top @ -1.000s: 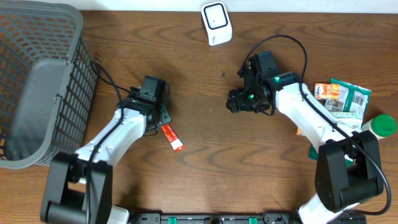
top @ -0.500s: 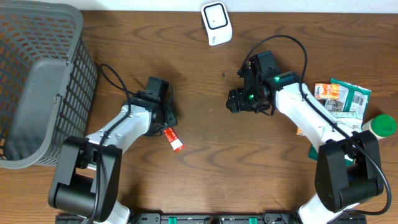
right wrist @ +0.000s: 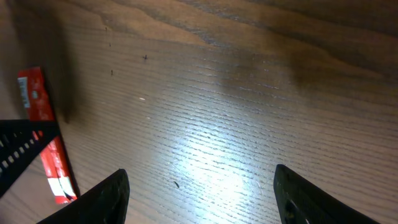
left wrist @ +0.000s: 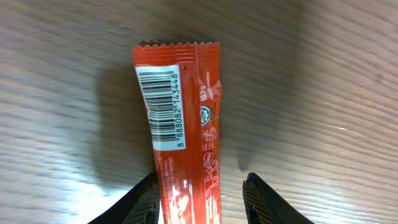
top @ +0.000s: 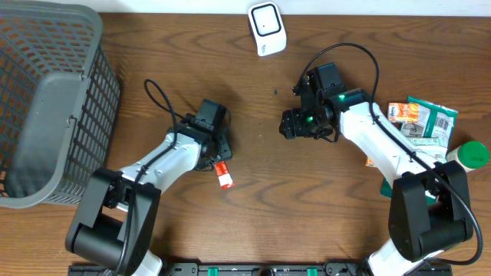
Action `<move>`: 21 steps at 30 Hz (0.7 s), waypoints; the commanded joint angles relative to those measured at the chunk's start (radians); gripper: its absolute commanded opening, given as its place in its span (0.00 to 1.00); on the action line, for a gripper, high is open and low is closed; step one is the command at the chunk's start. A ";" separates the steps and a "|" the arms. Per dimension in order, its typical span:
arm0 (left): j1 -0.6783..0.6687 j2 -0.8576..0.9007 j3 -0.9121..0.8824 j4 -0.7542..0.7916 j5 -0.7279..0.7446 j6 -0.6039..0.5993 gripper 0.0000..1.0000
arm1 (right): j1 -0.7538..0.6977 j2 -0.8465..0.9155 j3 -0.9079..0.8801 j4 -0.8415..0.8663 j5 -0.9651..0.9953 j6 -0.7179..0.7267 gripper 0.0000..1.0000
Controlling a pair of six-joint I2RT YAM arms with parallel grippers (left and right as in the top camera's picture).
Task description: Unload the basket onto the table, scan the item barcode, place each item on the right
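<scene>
The item is a slim red packet (left wrist: 186,143) lying flat on the wooden table, its white barcode label (left wrist: 163,109) facing up. In the overhead view the red packet (top: 223,175) lies just below my left gripper (top: 219,159). My left gripper (left wrist: 199,199) straddles the packet's near end: the left finger touches its edge, and a gap remains at the right finger (left wrist: 261,199). My right gripper (top: 291,124) hovers open over bare wood at mid table. The right wrist view shows the right gripper (right wrist: 199,193) empty, with the red packet (right wrist: 43,124) far to its left.
A white scanner (top: 266,28) stands at the back centre. A grey mesh basket (top: 46,100) fills the far left. Snack packets (top: 422,119) and a green-capped bottle (top: 469,155) lie at the right edge.
My left arm has swung to the right and its jaws have narrowed around the packet. The packet has shifted slightly right with it. The right arm has not moved.
</scene>
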 commanded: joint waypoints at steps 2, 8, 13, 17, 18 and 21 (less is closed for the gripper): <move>-0.035 0.019 -0.012 0.039 -0.015 -0.058 0.45 | 0.010 -0.019 -0.005 0.001 0.002 -0.006 0.70; -0.064 0.053 -0.012 0.133 -0.014 -0.095 0.45 | 0.010 -0.019 -0.005 0.001 0.002 -0.006 0.69; -0.106 0.095 -0.012 0.211 -0.007 -0.095 0.45 | 0.010 -0.019 -0.006 0.001 0.002 -0.006 0.69; -0.124 0.095 -0.006 0.239 -0.006 -0.095 0.45 | 0.010 -0.019 -0.005 0.001 0.002 -0.006 0.69; -0.124 0.095 -0.002 0.238 -0.006 -0.094 0.45 | 0.010 -0.019 -0.005 0.001 0.002 -0.006 0.69; -0.122 0.095 0.008 0.227 -0.007 -0.051 0.45 | 0.010 -0.019 -0.005 0.001 0.002 -0.006 0.69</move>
